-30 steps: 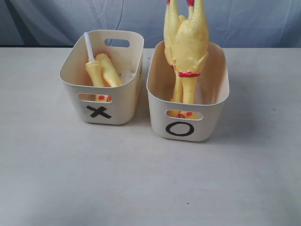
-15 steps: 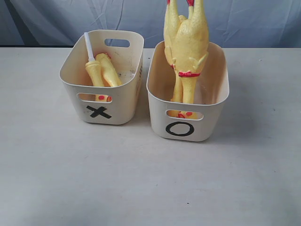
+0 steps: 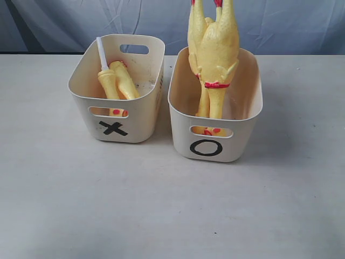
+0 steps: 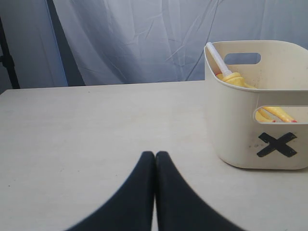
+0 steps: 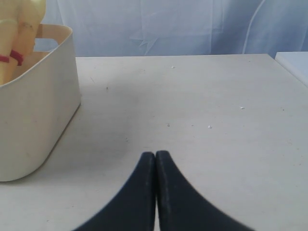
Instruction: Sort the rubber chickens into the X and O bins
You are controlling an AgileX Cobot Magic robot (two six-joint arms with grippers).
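The X bin (image 3: 127, 123) stands at the left and holds two slimmer yellow chickens (image 3: 119, 83), one with a white stick (image 3: 101, 54) poking up. The O bin (image 3: 240, 137) at the right holds two big plump chickens (image 3: 214, 51), head down, their red feet rising past the top edge of the exterior view. The left wrist view shows my left gripper (image 4: 155, 154) shut and empty above bare table, with the X bin (image 4: 236, 139) off to one side. In its own wrist view my right gripper (image 5: 155, 153) is likewise shut and empty, apart from the O bin (image 5: 38, 120). Neither gripper shows in the exterior view.
A pale grey table (image 3: 161, 205) carries both bins, with a wrinkled blue-white cloth backdrop (image 3: 285, 24) behind. A dark stand (image 4: 6, 57) rises at the table's far edge in the left wrist view. A white block corner (image 5: 294, 60) sits at the table's side.
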